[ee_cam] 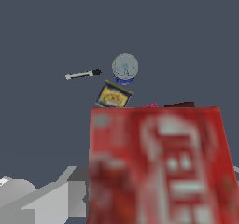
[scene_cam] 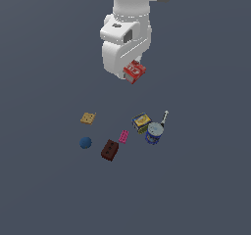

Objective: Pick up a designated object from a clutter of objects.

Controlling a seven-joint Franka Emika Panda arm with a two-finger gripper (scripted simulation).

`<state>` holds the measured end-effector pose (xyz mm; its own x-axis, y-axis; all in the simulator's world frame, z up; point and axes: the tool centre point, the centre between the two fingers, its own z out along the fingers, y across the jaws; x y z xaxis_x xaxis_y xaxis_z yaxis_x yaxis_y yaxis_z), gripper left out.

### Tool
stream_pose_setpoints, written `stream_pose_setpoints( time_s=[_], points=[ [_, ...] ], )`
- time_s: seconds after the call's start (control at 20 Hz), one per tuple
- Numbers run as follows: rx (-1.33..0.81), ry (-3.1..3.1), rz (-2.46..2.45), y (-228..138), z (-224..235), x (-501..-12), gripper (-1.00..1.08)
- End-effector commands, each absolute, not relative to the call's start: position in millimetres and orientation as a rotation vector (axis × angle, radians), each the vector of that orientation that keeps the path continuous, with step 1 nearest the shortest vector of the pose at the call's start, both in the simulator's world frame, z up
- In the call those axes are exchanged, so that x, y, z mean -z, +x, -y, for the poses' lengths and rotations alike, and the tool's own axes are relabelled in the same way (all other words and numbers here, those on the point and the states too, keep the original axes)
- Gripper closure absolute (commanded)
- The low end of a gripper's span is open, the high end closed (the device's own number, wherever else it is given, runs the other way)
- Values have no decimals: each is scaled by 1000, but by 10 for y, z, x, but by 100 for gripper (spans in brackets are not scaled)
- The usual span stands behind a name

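The designated object, a small red box [scene_cam: 134, 71] with white lettering, hangs high above the floor, and my gripper [scene_cam: 133, 70] is shut on it. In the wrist view the red box [ee_cam: 158, 167] fills the foreground, blurred and close. Far below lies the clutter of objects: a tan cracker-like square [scene_cam: 87, 118], a blue ball [scene_cam: 86, 142], a dark brown block [scene_cam: 109, 150], a pink piece [scene_cam: 123, 136], a yellow-blue box [scene_cam: 141, 122], a blue can [scene_cam: 154, 132] and a thin marker [scene_cam: 165, 116]. The white arm hides most of the fingers in the exterior view.
The wrist view shows the blue can [ee_cam: 124, 68], the marker [ee_cam: 83, 74] and the yellow-blue box [ee_cam: 112, 96] beyond the held box. Slivers of the pink piece [ee_cam: 150, 105] and the brown block [ee_cam: 179, 104] peek over its edge. The floor is plain dark grey.
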<state>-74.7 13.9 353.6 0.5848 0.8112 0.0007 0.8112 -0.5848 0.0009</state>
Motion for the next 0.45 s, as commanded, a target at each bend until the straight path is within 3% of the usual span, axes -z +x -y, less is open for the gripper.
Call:
stream_pose_setpoints(
  time_s=[0.0, 0.4],
  points=[
    [0, 2797, -1431, -816, -148, -3644, 108],
    [0, 2797, -1430, -892, -156, -3792, 108]
  ],
)
